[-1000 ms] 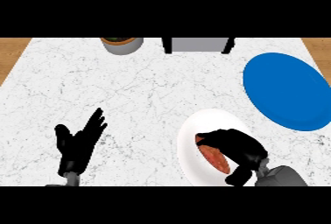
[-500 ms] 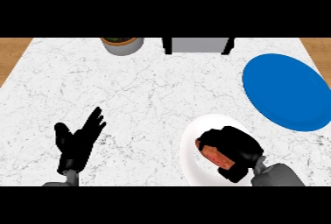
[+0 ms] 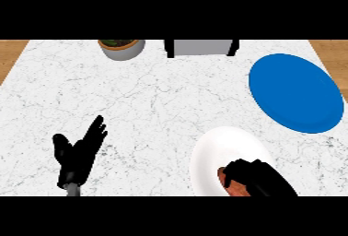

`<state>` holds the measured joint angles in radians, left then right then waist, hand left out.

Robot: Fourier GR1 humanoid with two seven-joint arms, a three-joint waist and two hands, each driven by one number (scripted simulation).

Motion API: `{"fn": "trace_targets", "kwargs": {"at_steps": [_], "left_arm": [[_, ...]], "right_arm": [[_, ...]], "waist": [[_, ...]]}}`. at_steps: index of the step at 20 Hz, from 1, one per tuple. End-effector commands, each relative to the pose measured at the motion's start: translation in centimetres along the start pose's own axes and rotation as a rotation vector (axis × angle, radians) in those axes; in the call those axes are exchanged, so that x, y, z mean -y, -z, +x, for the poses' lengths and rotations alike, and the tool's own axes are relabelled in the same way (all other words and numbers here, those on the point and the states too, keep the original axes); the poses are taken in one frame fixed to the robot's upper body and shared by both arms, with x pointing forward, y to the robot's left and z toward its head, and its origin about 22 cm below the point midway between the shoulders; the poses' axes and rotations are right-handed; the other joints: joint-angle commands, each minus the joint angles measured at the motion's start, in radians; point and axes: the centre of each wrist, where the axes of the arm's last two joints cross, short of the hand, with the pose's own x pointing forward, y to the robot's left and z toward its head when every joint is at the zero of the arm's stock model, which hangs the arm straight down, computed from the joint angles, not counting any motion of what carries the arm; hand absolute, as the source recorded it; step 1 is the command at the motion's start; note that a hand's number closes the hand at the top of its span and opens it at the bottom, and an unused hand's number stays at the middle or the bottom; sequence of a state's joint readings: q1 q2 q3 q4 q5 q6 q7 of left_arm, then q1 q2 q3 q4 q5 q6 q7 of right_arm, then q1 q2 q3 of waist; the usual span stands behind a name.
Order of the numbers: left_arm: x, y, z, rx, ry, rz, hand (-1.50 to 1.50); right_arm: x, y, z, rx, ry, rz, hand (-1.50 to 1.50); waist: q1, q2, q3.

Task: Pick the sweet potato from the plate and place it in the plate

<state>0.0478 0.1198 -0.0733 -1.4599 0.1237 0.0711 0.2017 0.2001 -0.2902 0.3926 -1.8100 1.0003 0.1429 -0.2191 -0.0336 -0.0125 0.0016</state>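
Note:
A reddish-brown sweet potato (image 3: 227, 180) lies on the white plate (image 3: 217, 154) at the lower right of the head view, mostly hidden. My right hand (image 3: 257, 179) covers it, its fingers curled round the potato at the picture's lower edge. A blue plate (image 3: 294, 91) lies bare at the right, farther back on the counter. My left hand (image 3: 80, 153) rests open at the lower left with its fingers pointing up, away from both plates.
A grey pot with a plant (image 3: 122, 47) stands at the back left. A grey and black appliance (image 3: 201, 46) sits at the back middle. Wooden floor shows past the marble counter's left and right edges.
My right hand has drawn back toward the lower edge and curled lower over the sweet potato. The left hand has stayed where it was.

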Motion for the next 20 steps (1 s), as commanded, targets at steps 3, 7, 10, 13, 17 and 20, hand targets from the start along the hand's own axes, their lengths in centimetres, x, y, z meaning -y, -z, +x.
{"fn": "trace_targets", "kwargs": {"at_steps": [3,7,10,13,17,20], "left_arm": [[0.0,-0.6,-0.9,-0.034,-0.002,-0.003,0.0],[0.2,0.0,-0.9,-0.036,0.015,-0.019,0.0],[-0.4,0.0,0.5,-0.012,0.014,-0.006,0.0],[0.3,-1.1,0.5,-0.019,-0.001,-0.024,0.0],[-0.5,1.3,-0.8,-0.02,0.008,-0.018,0.0],[1.3,1.0,0.3,-0.008,0.021,-0.034,0.0]], "right_arm": [[2.9,-4.4,3.1,-0.008,0.06,-0.381,1.5],[2.8,-6.7,3.9,-0.074,0.169,-0.516,1.5],[5.1,-8.0,3.4,-0.146,0.241,-0.604,1.5],[4.7,-8.1,1.4,-0.197,0.306,-0.692,1.5],[8.2,-7.1,-1.6,-0.219,0.439,-0.763,1.5],[7.1,-6.5,-6.2,-0.224,0.492,-0.836,1.5]], "waist": [[-0.007,0.003,-0.001],[0.006,0.009,-0.001],[0.019,0.011,-0.001],[0.031,0.011,0.0],[0.032,0.017,-0.002],[0.036,0.015,0.0]]}}
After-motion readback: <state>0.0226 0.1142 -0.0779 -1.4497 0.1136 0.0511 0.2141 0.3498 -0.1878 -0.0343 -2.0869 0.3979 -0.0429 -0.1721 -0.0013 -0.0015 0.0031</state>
